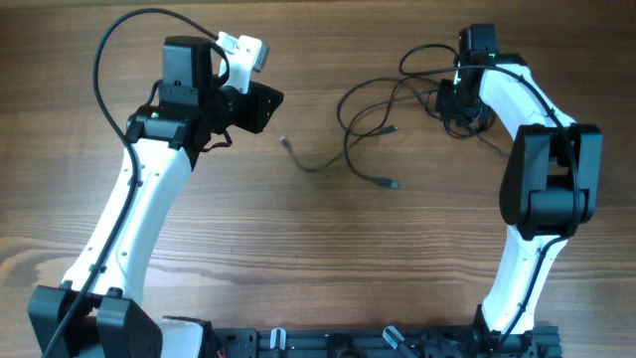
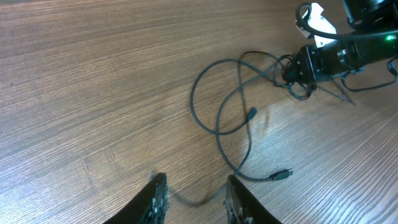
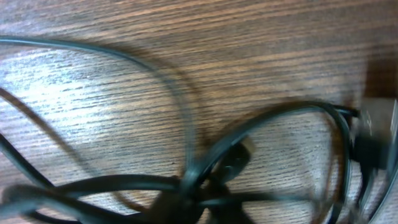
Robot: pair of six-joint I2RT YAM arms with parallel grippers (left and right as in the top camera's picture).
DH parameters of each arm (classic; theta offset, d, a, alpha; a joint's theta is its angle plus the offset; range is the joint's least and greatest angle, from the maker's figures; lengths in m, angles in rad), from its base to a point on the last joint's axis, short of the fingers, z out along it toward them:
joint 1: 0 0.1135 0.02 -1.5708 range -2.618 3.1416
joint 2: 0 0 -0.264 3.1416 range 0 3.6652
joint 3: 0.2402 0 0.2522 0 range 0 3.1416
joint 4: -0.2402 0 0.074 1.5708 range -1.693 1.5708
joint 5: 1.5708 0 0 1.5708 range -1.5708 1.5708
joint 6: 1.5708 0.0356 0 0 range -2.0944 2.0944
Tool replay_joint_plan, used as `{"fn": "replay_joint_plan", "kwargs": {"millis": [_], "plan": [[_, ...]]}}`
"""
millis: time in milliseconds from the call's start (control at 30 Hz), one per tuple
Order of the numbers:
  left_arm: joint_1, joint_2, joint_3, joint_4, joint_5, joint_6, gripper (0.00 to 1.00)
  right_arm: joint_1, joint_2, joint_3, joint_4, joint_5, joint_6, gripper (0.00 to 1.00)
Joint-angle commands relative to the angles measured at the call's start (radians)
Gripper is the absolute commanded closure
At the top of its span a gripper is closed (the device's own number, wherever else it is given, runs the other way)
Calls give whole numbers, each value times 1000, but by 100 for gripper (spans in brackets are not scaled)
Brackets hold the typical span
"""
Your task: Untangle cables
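The left gripper (image 2: 194, 198) holds its jaws apart and grips nothing. Through the gap, a thin blurred strand shows lying on the wooden desk (image 1: 298, 259). In the overhead view this strand ends in a small plug (image 1: 284, 140) just beside that gripper.

The right gripper (image 2: 297, 67) has its jaws together at the knot, and they appear to pinch a strand or two of the cables (image 3: 186, 183). Its wrist view is too blurred to say which.

From the knot the cables spread in loose loops across the middle of the desk, between the two arms. Two more plug ends lie free there, one inside a loop (image 2: 252, 114) and one at the near end (image 2: 285, 173).

The wires look light, limp and slick. A pull would likely drag the whole bundle rather than stretch it. The best hold is probably just behind a plug, where the wire is thicker and a free end can be drawn back through its loop while the knot is pinned.
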Motion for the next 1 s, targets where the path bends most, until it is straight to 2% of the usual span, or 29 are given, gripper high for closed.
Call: {"fn": "replay_joint_plan", "kwargs": {"millis": [0,200,367,433,533,733,967], "plan": [[-4,-5,16,-4,-5,-6,67,4,2,-3,-19,-5,8,95],[-4,1,4,-8,-2,-6,60,11,-179,-3,-39,-134,-42,95],[-3,35,4,-3,121,6,52,43,-380,-3,-84,-211,-78,95],[-3,58,4,11,200,19,49,61,-429,-3,-122,-232,-99,95],[-3,113,4,17,406,107,46,91,-475,-3,-156,-349,-141,95],[-5,249,4,104,692,111,46,172,-492,-3,-157,-432,-137,96],[-18,278,4,228,831,110,46,228,-492,-3,-158,-381,-111,95]]}}
